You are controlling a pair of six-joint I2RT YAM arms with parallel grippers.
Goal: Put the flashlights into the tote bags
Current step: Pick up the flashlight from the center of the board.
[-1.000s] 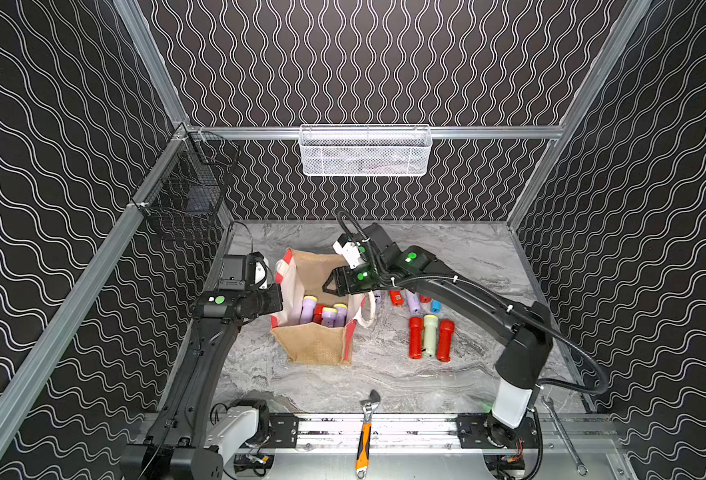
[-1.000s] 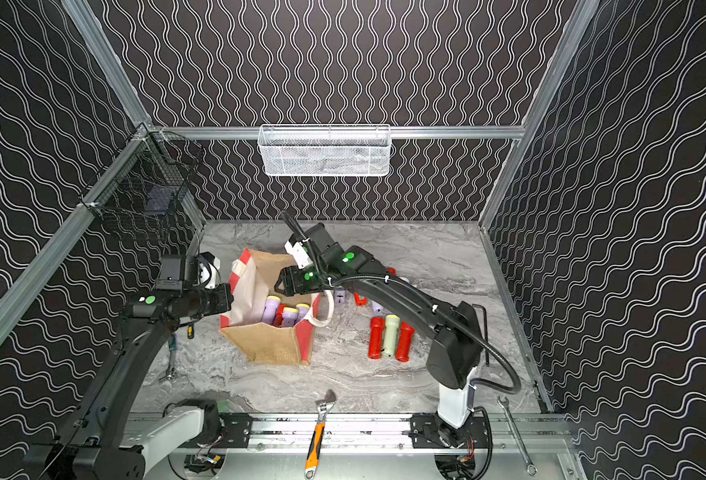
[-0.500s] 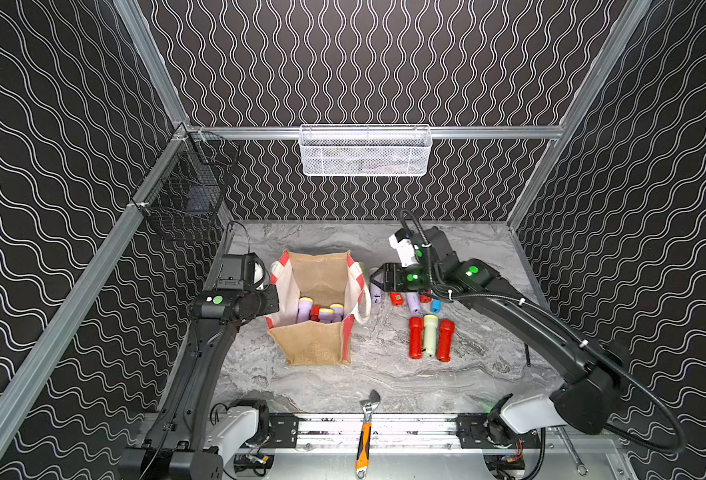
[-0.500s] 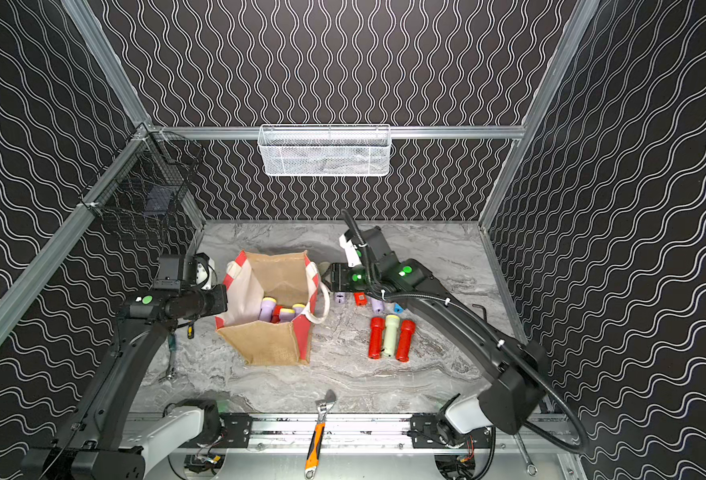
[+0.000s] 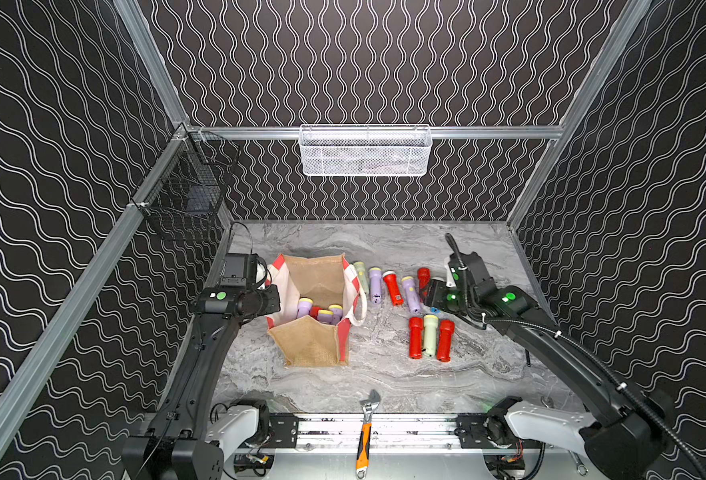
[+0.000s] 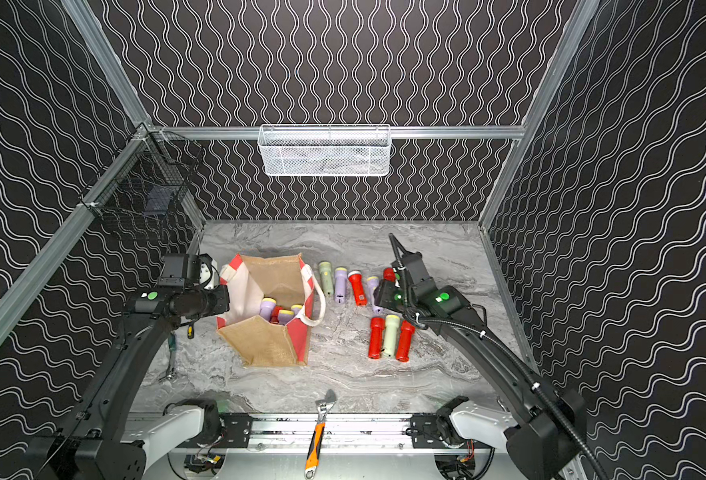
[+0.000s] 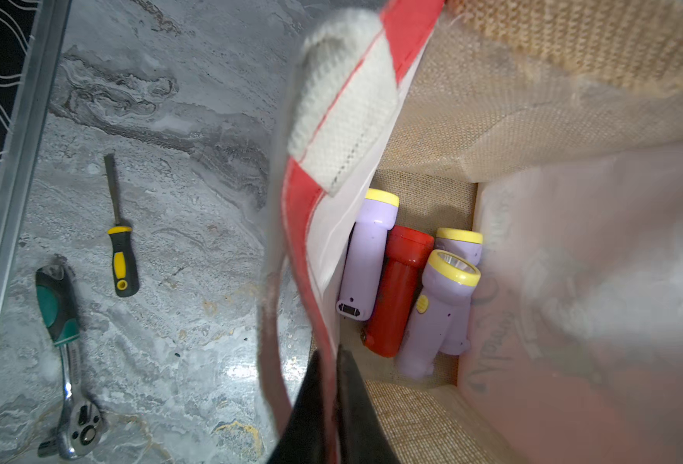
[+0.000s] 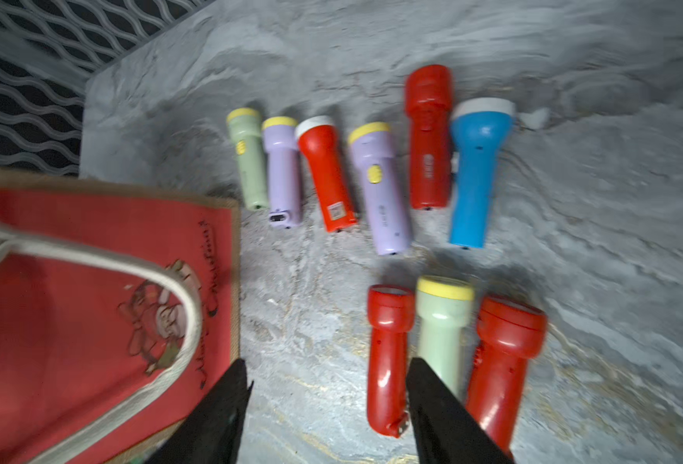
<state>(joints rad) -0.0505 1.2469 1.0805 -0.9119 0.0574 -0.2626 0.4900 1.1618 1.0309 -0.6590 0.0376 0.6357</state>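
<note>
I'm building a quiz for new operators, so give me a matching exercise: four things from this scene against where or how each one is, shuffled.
Things:
1. blue flashlight
2. adjustable wrench
3. white mesh basket
4. left gripper

Places and states:
A. hung up high at the back
B. shut on the red rim of the tote bag
C. lying beside a red flashlight
D. at the front, handle orange

Pairs: 1-C, 2-D, 3-A, 4-B.
</note>
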